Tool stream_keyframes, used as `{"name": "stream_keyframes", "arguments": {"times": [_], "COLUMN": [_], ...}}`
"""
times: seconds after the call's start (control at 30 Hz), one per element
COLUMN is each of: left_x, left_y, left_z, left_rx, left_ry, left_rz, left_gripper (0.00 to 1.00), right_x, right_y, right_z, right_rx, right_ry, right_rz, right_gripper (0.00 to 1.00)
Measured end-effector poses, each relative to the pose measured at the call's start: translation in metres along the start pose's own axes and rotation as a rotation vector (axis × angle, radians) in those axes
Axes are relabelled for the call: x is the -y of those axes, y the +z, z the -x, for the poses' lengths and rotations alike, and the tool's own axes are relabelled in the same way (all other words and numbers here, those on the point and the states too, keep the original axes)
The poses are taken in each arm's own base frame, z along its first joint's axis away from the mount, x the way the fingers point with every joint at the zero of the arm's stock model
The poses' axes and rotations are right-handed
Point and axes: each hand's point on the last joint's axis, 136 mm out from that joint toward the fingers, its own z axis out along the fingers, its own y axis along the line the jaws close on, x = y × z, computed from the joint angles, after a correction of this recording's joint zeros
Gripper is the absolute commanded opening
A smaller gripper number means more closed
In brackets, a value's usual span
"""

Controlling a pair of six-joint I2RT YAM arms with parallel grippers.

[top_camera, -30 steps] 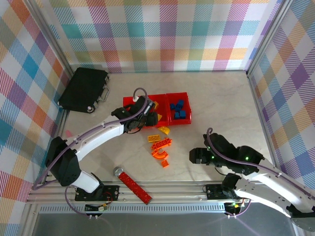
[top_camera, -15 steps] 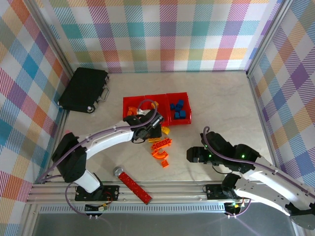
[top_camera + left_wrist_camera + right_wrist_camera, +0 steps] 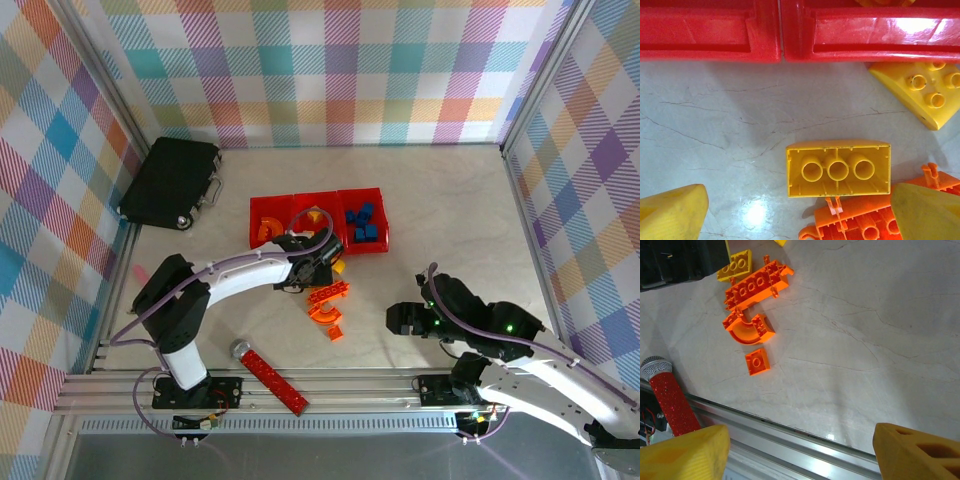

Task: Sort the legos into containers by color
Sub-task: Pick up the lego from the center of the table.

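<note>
The red containers (image 3: 262, 207) stand in a row at mid-table, with blue legos (image 3: 362, 222) in the right bin and an orange piece (image 3: 268, 231) in the left one. Loose legos lie in front of them: a long orange plate (image 3: 329, 292), an orange arch (image 3: 324, 314), a small orange brick (image 3: 335, 333) and a yellow sloped brick (image 3: 920, 90). My left gripper (image 3: 800, 215) hangs open just above an upturned yellow brick (image 3: 838, 169), close to the containers' wall (image 3: 790, 30). My right gripper (image 3: 800, 450) is open and holds nothing, right of the pile near the table's front edge.
A long red bar with a silver end (image 3: 268, 368) lies by the front rail (image 3: 790, 440). A black case (image 3: 170, 182) sits at the far left. Bare table stretches right of the containers and beyond them.
My left gripper has come from above the containers to the near side, low over the loose pile, and its jaws have widened. The right arm has barely shifted.
</note>
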Motion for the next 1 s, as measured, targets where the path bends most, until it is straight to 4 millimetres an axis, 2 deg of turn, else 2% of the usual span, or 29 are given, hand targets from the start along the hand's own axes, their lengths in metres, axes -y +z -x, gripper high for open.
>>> {"name": "stream_keyframes", "arguments": {"times": [0.3, 0.63, 1.0], "left_x": [0.013, 0.023, 0.022], "left_y": [0.014, 0.018, 0.028], "left_z": [-0.005, -0.003, -0.008], "left_rx": [-0.020, -0.016, -0.030], "left_ry": [0.000, 0.001, 0.010], "left_rz": [-0.022, -0.044, -0.023], "left_gripper": [0.92, 0.93, 0.86], "right_x": [0.004, 0.006, 0.007], "right_y": [0.004, 0.002, 0.002], "right_z": [-0.004, -0.005, -0.005], "right_rx": [-0.011, -0.004, -0.005], "right_ry": [-0.001, 0.000, 0.000], "right_rz": [-0.013, -0.011, -0.011], "right_gripper": [0.76, 0.76, 0.76]}}
